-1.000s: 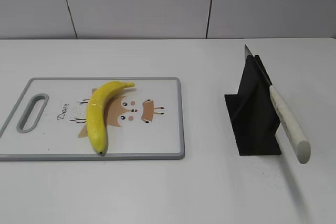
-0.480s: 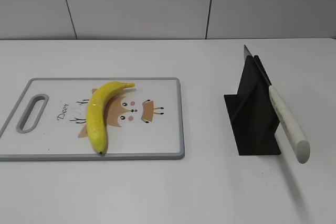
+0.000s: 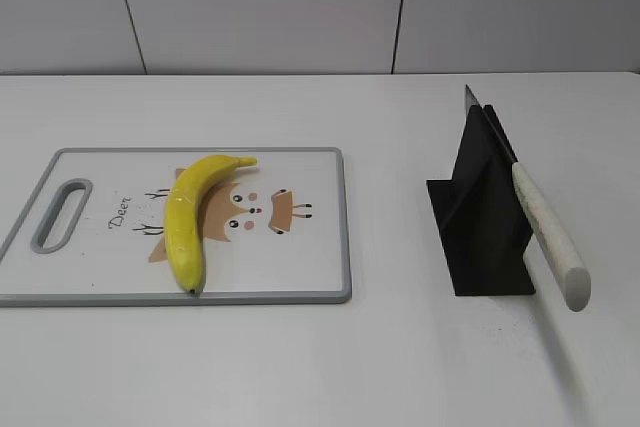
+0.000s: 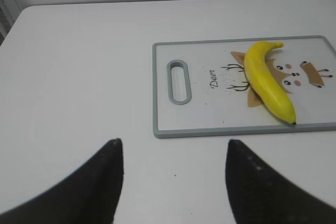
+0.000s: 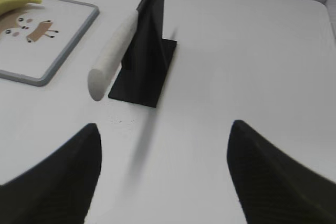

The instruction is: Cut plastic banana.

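A: What carries it all?

B: A broad, plain white desk [image 3: 400, 367] with a pale panelled wall [image 3: 260, 7] behind it. The largest thing on it is the white rectangular cutting board with a grey rim and a deer cartoon [image 3: 300, 162]; I'll place everything else from that board.

A: And the task's thing?

B: The glossy bright-yellow curved plastic banana [image 3: 188, 217] lies whole on the board, near its middle, across the cartoon, stem toward the wall and dark tip at the near edge.

A: The cutting tool?

B: Well to the right of the board stands a black angular knife stand [image 3: 485, 217], and a knife with a long cream-white handle [image 3: 548, 237] rests in it, handle sloping toward the camera.

A: The claws?

B: The left claw [image 4: 173, 182] hovers spread over bare desk, in front of the board's handle end. The right claw [image 5: 165, 177] is spread too, on the stand's near side, far right of the board. Neither holds anything.

A: So which step?

B: I judge it the very start: nothing cut, knife not yet taken. Next, the right claw likely must close on that handle and lift it free of the stand, while the left steadies the banana.
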Controlling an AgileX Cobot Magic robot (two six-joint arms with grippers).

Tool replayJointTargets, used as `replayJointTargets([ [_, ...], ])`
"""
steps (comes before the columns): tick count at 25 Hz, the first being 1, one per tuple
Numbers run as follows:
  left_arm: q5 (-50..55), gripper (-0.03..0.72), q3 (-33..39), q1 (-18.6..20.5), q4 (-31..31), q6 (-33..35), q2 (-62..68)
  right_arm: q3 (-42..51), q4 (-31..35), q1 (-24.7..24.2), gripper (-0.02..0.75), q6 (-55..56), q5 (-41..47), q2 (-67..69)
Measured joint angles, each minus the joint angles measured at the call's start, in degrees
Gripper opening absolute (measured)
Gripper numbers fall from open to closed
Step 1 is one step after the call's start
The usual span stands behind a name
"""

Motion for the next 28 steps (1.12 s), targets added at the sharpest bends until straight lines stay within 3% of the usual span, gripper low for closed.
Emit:
replayJointTargets([
  [8,0.0,0.589,0.0,0.0,0.0,0.0,0.0,0.0,0.0,-8.4,0.585,0.0,0.0,0.0],
  [14,0.0,0.589,0.0,0.0,0.0,0.0,0.0,0.0,0.1,-8.7,0.585,0.0,0.0,0.0],
  [20,0.0,0.589,0.0,0.0,0.0,0.0,0.0,0.0,6.1,-8.8,0.585,1.4,0.0,0.0],
  [28,0.0,0.589,0.0,0.0,0.0,0.0,0.0,0.0,6.9,-8.8,0.585,1.5,0.0,0.0],
])
